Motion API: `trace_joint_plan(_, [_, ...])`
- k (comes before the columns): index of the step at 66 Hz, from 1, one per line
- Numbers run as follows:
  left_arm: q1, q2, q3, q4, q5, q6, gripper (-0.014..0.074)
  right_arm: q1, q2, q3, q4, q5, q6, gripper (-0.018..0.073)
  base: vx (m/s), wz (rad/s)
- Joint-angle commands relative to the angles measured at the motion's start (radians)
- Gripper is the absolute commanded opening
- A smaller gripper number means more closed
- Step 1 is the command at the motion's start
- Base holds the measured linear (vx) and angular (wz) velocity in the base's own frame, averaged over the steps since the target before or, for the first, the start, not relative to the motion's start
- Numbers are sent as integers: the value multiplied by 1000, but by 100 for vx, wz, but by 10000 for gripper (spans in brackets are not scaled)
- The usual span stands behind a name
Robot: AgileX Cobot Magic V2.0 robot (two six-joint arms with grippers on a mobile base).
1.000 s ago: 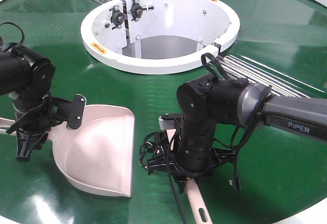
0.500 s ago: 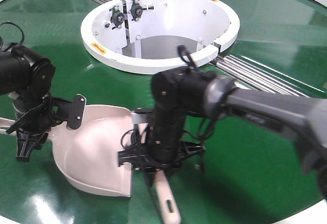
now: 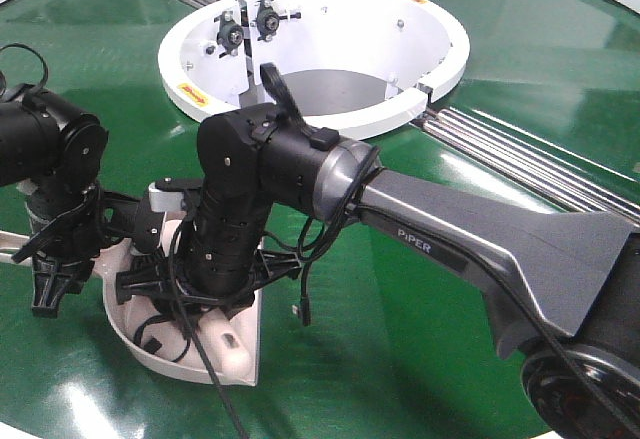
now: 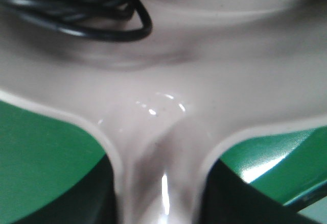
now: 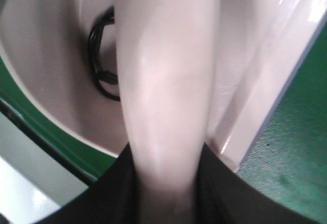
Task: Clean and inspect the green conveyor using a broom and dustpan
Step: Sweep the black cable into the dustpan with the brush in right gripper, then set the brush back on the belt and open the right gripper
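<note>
Exterior front-facing view: the right gripper [image 3: 205, 294] hangs low over the dustpan [image 3: 240, 364] at the lower left of the frame, its wrist hiding most of the pan; the left gripper [image 3: 58, 259] sits near it at the left edge, on the handle side; the green conveyor [image 3: 400, 359] spreads glossy all round.

In the left wrist view the pan's handle runs down between the 2 dark jaws at the bottom centre, so that claw is clamped on the dustpan. In the right wrist view the broom [image 5: 163, 81] fills the middle and passes between the jaws at the bottom, so that claw grips the broom, held over the pan's floor.

The dangers, as I judge them:
- A black cable [image 4: 117, 30] lies looped inside the pan; a sweep could trap it under the bristles or drag it.
- The 2 wrists stand close; a wide stroke could knock one against the other.
- A hard push from the broom could twist the pan in its grip and lift its lip off the belt, letting dust slip beneath.

The only debris I can make out is the cable.
</note>
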Motion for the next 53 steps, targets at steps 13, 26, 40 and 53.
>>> trace_joint_plan(13, [-11, -41, -28, 2, -4, -5, -6, -50, -142, -30, -169, 58, 7, -4, 0, 0])
trace_joint_plan(26, [-11, -41, -28, 2, -5, -5, -6, -145, -253, 66, -265, 58, -15, -4, 0, 0])
trace_joint_plan(40, [-11, -41, -28, 2, -5, -5, -6, -300, -384, 245, -282, 58, -127, -4, 0, 0])
trace_joint_plan(53, [-11, -41, -28, 2, -5, -5, -6, -438, -468, 425, -296, 53, -227, -4, 0, 0])
